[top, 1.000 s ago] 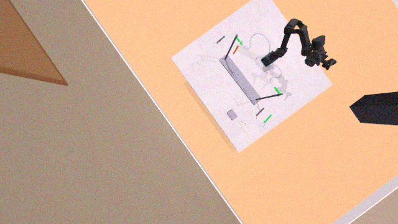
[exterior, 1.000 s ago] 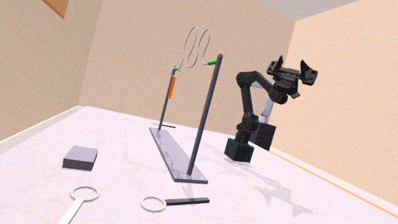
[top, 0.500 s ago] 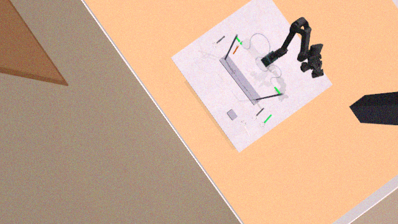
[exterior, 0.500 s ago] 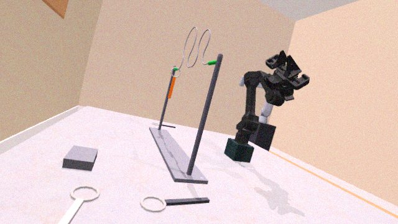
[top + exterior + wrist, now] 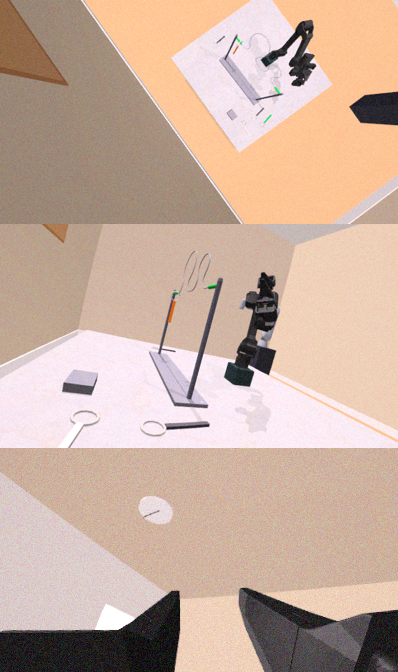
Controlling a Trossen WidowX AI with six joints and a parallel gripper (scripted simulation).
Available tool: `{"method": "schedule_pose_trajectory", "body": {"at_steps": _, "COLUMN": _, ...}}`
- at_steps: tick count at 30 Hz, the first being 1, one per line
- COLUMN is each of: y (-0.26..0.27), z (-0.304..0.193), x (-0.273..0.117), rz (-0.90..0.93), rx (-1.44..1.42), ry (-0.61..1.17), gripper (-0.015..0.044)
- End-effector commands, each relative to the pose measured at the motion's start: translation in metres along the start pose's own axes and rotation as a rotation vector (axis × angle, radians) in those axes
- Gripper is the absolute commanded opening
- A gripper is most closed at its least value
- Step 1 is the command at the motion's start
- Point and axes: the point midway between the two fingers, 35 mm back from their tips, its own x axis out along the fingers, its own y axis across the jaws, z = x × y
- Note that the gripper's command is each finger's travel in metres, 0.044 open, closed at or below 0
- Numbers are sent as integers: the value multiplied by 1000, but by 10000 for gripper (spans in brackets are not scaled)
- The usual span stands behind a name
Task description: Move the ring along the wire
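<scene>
Exterior view shows two posts (image 5: 205,339) (image 5: 166,323), one orange handle (image 5: 171,312), one wire (image 5: 198,270)

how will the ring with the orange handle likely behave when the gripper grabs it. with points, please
The orange handle (image 5: 236,50) (image 5: 171,312) looks straight and slim, so it is probably stiff. The ring (image 5: 173,300) hangs from the wire with the handle dangling free, so an off-centre nudge would likely make it swing. It seems slight, so probably light, though its material can't be told.
</scene>
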Motion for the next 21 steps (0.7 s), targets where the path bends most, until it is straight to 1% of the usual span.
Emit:
{"method": "schedule_pose_trajectory", "body": {"at_steps": 1, "y": -15, "z": 25, "x": 8, "rz": -28, "rx": -145, "ry": -21, "gripper": 160}}
{"method": "schedule_pose_trajectory", "body": {"at_steps": 8, "y": -42, "z": 75, "x": 20, "rz": -106, "rx": -417, "ry": -51, "gripper": 160}}
{"method": "schedule_pose_trajectory", "body": {"at_steps": 15, "y": -67, "z": 131, "x": 22, "rz": -217, "rx": -663, "ry": -73, "gripper": 160}}
{"method": "schedule_pose_trajectory", "body": {"at_steps": 21, "y": -79, "z": 154, "x": 18, "rz": -286, "rx": -797, "ry": -86, "gripper": 160}}
